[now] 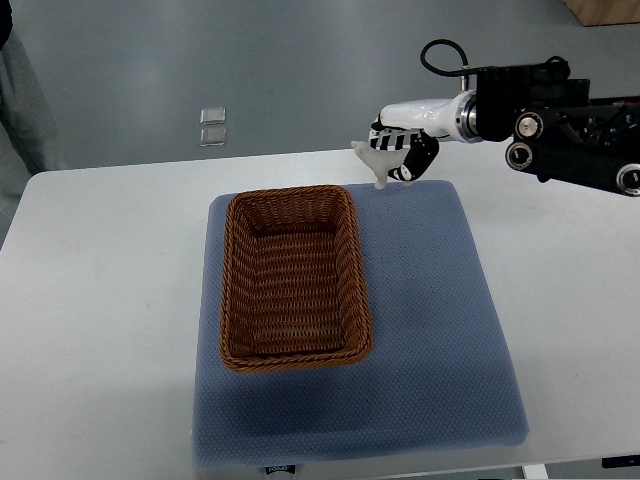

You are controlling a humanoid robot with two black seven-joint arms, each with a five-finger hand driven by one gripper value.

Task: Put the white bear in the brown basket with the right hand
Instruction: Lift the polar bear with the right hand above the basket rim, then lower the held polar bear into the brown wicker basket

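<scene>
Holding the white bear (375, 160) pinched in curled fingers (400, 140), right hand (405, 145) hangs beyond the brown basket (295, 280) far corner, presumably to carry it over for dropping.

Woven wicker basket (296, 280) on dimpled cloth mat (440, 330) (matt blue)

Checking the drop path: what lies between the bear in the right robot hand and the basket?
Only bare blue mat, as the top view shows. The right robot hand holds the bear just beyond the basket's far right corner.
</scene>
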